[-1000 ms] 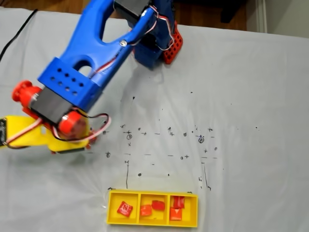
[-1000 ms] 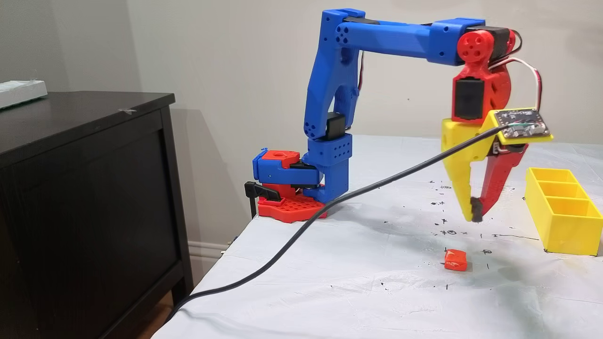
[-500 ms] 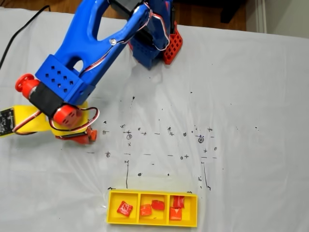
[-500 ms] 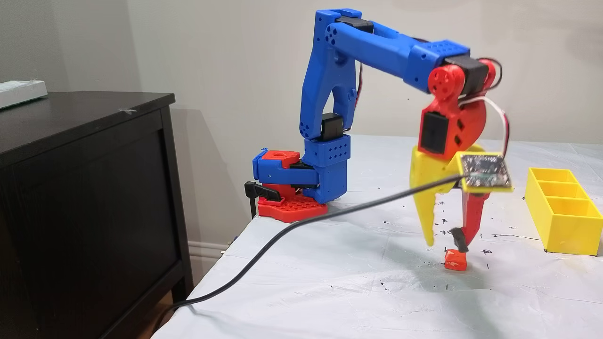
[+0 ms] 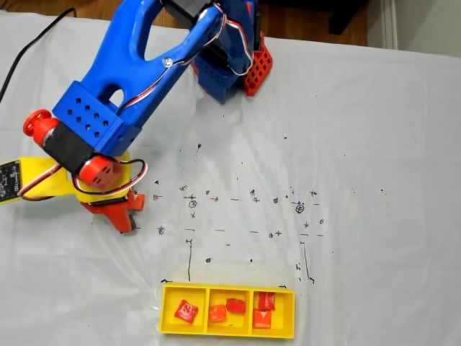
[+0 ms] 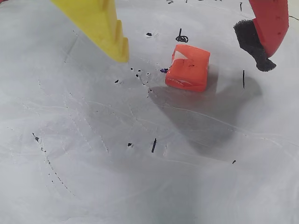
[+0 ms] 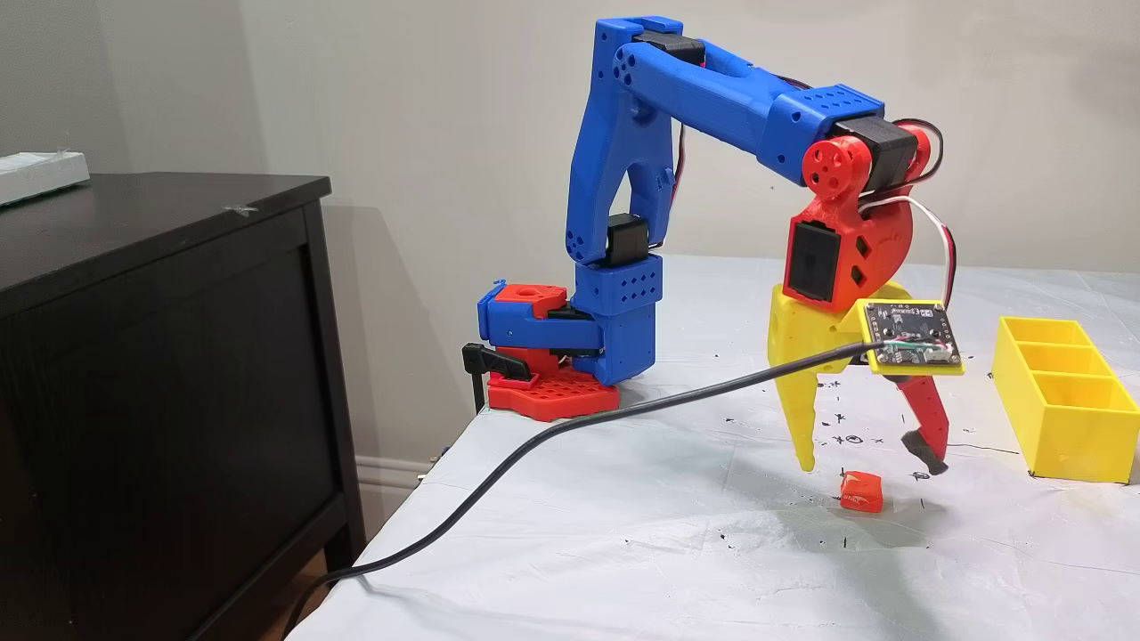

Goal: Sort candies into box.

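One orange-red candy (image 7: 861,491) lies alone on the white sheet; the wrist view shows this candy (image 6: 188,67) with white print on its top. My gripper (image 7: 868,464) hangs just above it, open, with the yellow finger (image 6: 105,28) on one side and the red finger (image 6: 268,23) with its black pad on the other, neither touching it. In a fixed view from above, the red finger (image 5: 122,214) pokes out under the arm and the loose candy is hidden. The yellow box (image 5: 165,311) holds several candies (image 5: 186,311) across its three compartments. From the side, the box (image 7: 1069,432) stands right of the gripper.
A black cable (image 7: 579,418) runs from the gripper's camera board across the sheet and off the table's near-left edge. The arm's red and blue base (image 7: 552,356) sits at the back. A dark cabinet (image 7: 160,356) stands left of the table. Pen marks dot the sheet.
The arm has swung and lowered over the loose candy. The jaws, shut a second ago, have spread wide on either side of it.
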Controlling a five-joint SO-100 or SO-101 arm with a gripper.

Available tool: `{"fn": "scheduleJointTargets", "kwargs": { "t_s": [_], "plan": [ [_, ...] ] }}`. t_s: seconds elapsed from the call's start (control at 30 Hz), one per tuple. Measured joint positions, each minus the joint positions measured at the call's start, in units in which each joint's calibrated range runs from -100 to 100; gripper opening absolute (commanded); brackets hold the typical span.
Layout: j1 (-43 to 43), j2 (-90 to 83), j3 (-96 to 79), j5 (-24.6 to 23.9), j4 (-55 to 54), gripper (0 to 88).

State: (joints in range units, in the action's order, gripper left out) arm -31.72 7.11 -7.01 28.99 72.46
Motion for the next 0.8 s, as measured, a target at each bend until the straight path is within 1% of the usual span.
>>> {"fn": "scheduleJointTargets", "kwargs": {
  "t_s": [0.17, 0.37, 0.53, 0.8],
  "plan": [
    [1.8, 0.9, 0.0, -0.3, -1.2, 32.7],
    [1.8, 4.2, 0.0, -0.7, -1.5, 32.9],
    [1.9, 4.8, 0.0, -0.7, -1.7, 30.1],
    [3.3, 6.3, 0.0, -1.1, -4.4, 28.8]
  ]
}}
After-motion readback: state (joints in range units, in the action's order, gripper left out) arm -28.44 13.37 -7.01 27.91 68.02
